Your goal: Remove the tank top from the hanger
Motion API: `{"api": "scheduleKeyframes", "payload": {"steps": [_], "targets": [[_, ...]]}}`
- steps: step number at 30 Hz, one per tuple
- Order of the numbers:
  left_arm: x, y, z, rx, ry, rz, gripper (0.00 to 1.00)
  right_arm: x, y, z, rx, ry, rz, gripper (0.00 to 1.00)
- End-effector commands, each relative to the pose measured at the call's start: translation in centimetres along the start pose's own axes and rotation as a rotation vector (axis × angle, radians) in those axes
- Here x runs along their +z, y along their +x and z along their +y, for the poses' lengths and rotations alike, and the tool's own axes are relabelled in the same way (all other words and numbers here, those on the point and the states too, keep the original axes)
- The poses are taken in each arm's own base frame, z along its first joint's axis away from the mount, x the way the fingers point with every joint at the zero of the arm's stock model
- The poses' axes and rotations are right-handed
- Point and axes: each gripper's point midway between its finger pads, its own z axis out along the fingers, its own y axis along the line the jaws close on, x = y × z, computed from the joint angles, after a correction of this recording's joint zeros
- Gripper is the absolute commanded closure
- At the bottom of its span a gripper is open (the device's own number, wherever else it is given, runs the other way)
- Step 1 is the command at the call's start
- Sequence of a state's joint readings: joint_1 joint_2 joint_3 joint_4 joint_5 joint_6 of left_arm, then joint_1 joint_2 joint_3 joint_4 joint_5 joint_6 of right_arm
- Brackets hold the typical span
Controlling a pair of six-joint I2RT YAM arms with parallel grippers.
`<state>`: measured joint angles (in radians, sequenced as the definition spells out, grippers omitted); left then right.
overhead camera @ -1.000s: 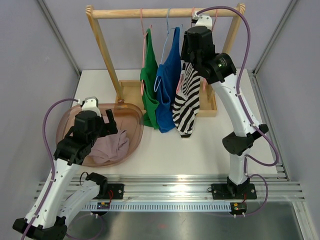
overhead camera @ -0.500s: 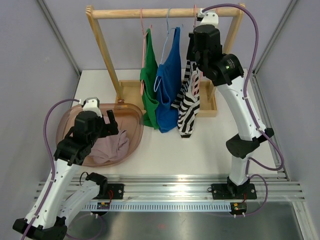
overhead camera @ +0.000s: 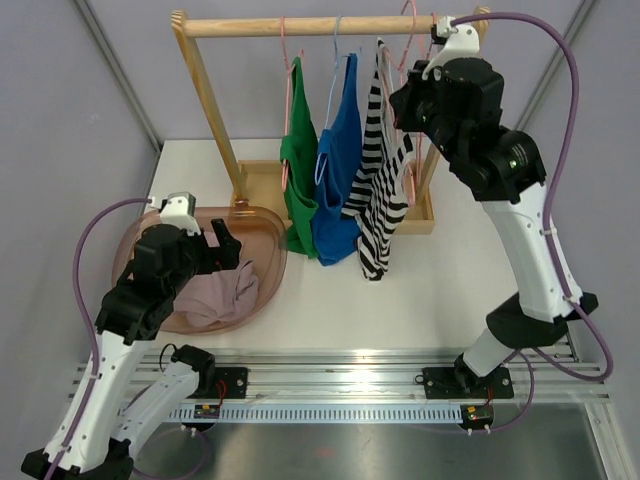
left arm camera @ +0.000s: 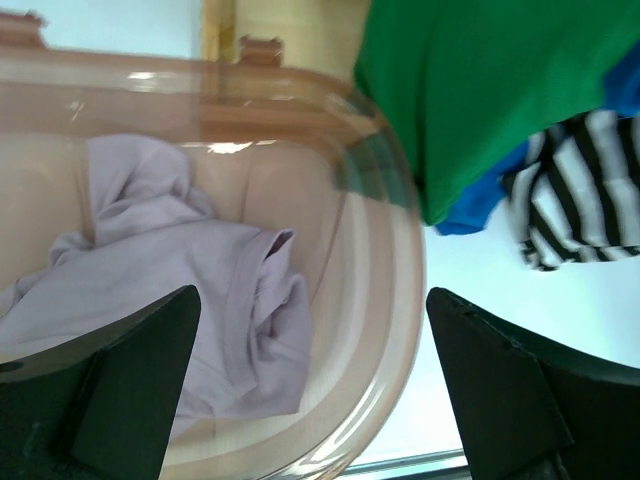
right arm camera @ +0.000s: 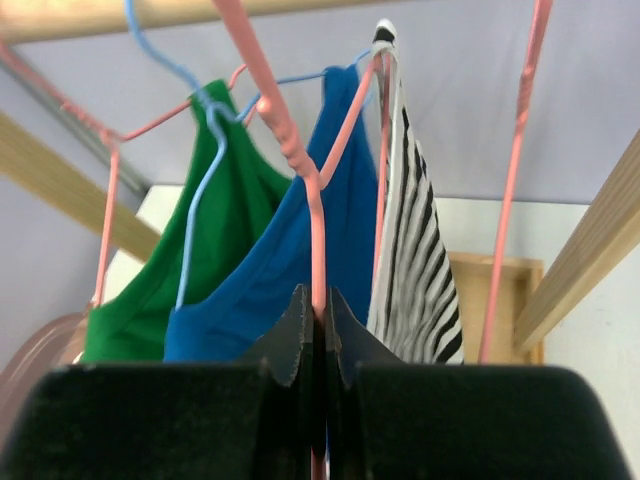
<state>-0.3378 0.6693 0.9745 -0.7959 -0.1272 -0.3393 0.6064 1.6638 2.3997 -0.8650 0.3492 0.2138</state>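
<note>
The black-and-white striped tank top [overhead camera: 383, 185] hangs on a pink hanger [overhead camera: 409, 52] at the right end of the wooden rail [overhead camera: 260, 26]. My right gripper [overhead camera: 410, 95] is shut on the hanger's wire just right of the top. In the right wrist view the pads [right arm camera: 296, 330] pinch the pink wire [right arm camera: 297, 165], with the striped top [right arm camera: 415, 270] behind it. I cannot tell whether the hook rests on the rail. My left gripper [overhead camera: 226, 246] is open and empty over the basin [overhead camera: 268, 222]; in the left wrist view it [left arm camera: 312, 305] hovers above the rim [left arm camera: 402, 300].
A green top [overhead camera: 298, 175] and a blue top [overhead camera: 338, 170] hang left of the striped one. A lilac garment [overhead camera: 220, 295] lies in the basin. The rack's wooden uprights and base tray [overhead camera: 262, 182] stand at the back. Grey walls close both sides.
My right arm has swung right and upward, pulling the pink hanger and striped top toward the rail's right end. The top now hangs stretched and slanted. The left arm shifted slightly.
</note>
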Motion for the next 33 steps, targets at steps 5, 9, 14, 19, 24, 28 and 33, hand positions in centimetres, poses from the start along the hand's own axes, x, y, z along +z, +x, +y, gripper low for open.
{"api": "scheduleKeyframes", "payload": {"steps": [5, 9, 14, 19, 24, 28, 33], "targets": [[-5.1, -8.4, -7.8, -0.044, 0.335, -0.229, 0.01, -7.8, -0.1, 2.1, 0.112, -0.255, -0.013, 1.00], [-6.2, -10.8, -11.9, -0.035, 0.474, -0.284, 0.01, -11.6, 1.7, 2.0, 0.132, -0.343, 0.012, 1.00], [-6.7, -12.1, -17.5, 0.028, 0.581, -0.333, 0.01, -17.9, 3.7, 2.6, 0.163, -0.518, 0.058, 1.00], [-9.3, -14.9, -23.6, 0.126, 0.697, -0.410, 0.01, -23.4, 4.3, 2.7, 0.206, -0.639, 0.070, 1.00], [-10.7, -16.4, -28.6, 0.226, 0.700, -0.475, 0.02, -27.2, 4.6, 2.7, 0.212, -0.713, 0.117, 1.00], [-9.2, -16.1, -30.6, 0.282, 0.628, -0.474, 0.07, -28.9, 4.1, 2.8, 0.213, -0.754, 0.113, 1.00], [-7.7, -16.1, -30.9, 0.299, 0.547, -0.474, 0.34, -29.9, 4.1, 2.1, 0.199, -0.736, 0.104, 1.00]]}}
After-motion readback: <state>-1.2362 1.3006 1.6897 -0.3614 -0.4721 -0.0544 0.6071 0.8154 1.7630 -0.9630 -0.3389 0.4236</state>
